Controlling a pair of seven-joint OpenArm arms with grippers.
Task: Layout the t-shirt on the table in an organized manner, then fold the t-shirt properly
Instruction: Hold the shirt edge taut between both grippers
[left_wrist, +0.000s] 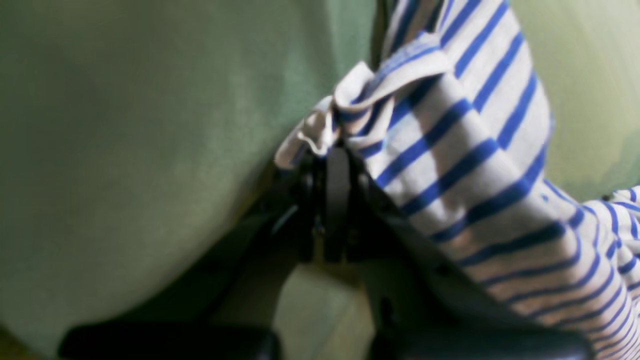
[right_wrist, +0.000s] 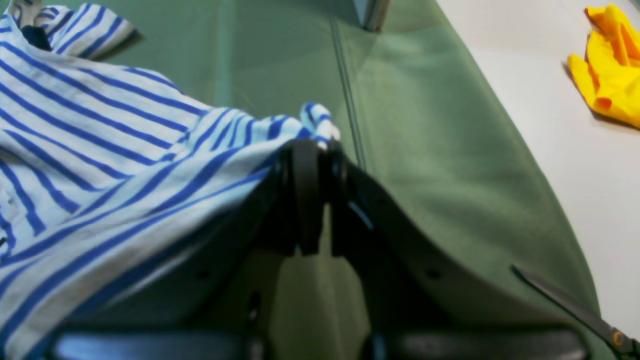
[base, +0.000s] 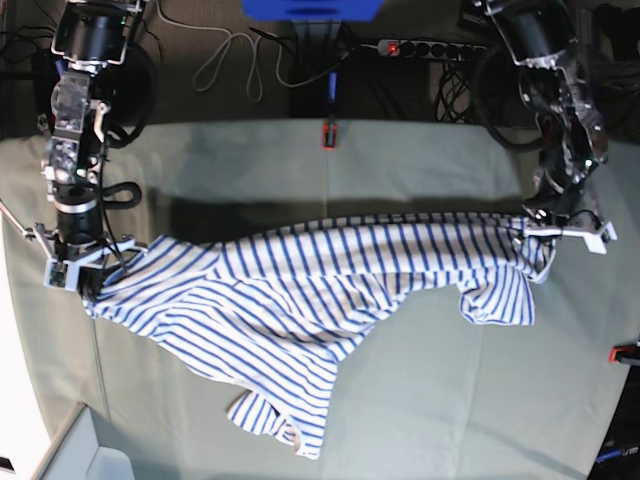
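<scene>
Striped t-shirt (base: 300, 290) stretched between both closed pincers.

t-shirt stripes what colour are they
Blue on white, thin and horizontal across the t-shirt; clearest in the left wrist view.

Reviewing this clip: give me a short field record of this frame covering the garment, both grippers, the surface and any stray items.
garment: t-shirt, white with blue stripes, stretched between the two arms, lower part sagging in folds
left gripper: shut on a bunched edge of the shirt
right gripper: shut on another pinched edge
surface: table under pale green cloth with crease lines
stray items: yellow cloth off the green cover; scissors at its edge
fold status: not yet laid flat
</scene>
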